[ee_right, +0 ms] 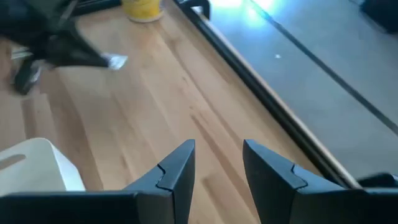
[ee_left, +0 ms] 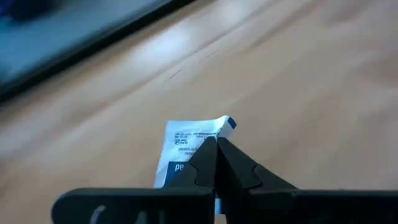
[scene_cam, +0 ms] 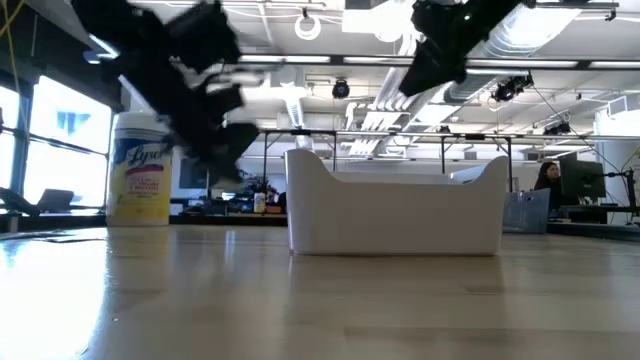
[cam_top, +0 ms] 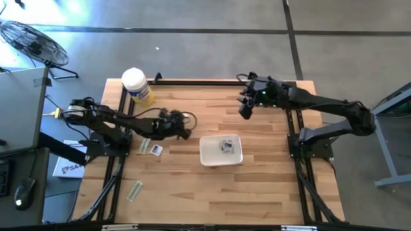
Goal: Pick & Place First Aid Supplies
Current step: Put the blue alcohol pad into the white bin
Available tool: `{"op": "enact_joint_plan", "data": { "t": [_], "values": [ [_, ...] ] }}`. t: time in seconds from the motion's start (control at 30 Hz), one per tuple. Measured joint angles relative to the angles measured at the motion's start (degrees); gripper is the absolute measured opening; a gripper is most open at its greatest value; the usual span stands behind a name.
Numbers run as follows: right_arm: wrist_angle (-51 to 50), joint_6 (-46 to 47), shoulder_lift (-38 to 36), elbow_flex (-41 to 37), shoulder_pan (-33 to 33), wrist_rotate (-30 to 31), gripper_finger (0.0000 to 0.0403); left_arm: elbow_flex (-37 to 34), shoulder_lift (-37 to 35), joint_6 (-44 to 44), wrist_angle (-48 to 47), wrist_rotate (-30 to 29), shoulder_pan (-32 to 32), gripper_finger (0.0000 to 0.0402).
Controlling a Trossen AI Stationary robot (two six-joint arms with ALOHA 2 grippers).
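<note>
From above, the left claw (cam_top: 182,130) sits just left of the white tray (cam_top: 209,156), far nearer than the right claw (cam_top: 244,110). Its wrist view shows it pinched on a square packet (ee_left: 186,146). The right wrist view shows that claw gaping, empty.

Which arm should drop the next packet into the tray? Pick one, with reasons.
Left. The left gripper already pinches a white packet in its fingers, just beside the white tray. The right gripper hangs open and empty near the table's far edge.
</note>
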Motion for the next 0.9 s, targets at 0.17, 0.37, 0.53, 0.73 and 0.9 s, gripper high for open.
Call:
{"op": "enact_joint_plan", "data": {
  "t": [0.17, 0.37, 0.53, 0.73, 0.9],
  "values": [
    [-3.97, -0.47, -4.83, 0.02, -0.01, 0.27, 0.0129, 4.28, -0.03, 23.26, 14.79, 9.87, -4.34, 0.0001],
    [-7.78, -0.74, -7.93, 0.02, -0.02, 0.30, 0.0129, 8.93, 1.02, 33.16, 21.41, 16.96, -7.59, 0.0001],
    [-10.17, -0.66, -8.23, 0.04, -0.02, 0.28, 0.0129, 16.40, 7.42, 34.48, 18.34, 16.76, -11.37, 0.0001],
    [-13.83, 2.25, -8.12, 0.06, 0.00, 1.18, 0.0129, 25.72, 17.05, 33.16, 18.02, 19.10, -12.91, 0.0001],
    [-18.82, 6.89, -8.28, -1.00, 0.77, 1.57, 0.0129, 30.16, 23.46, 28.53, 18.23, 19.10, -12.76, 0.0001]
  ]
}}
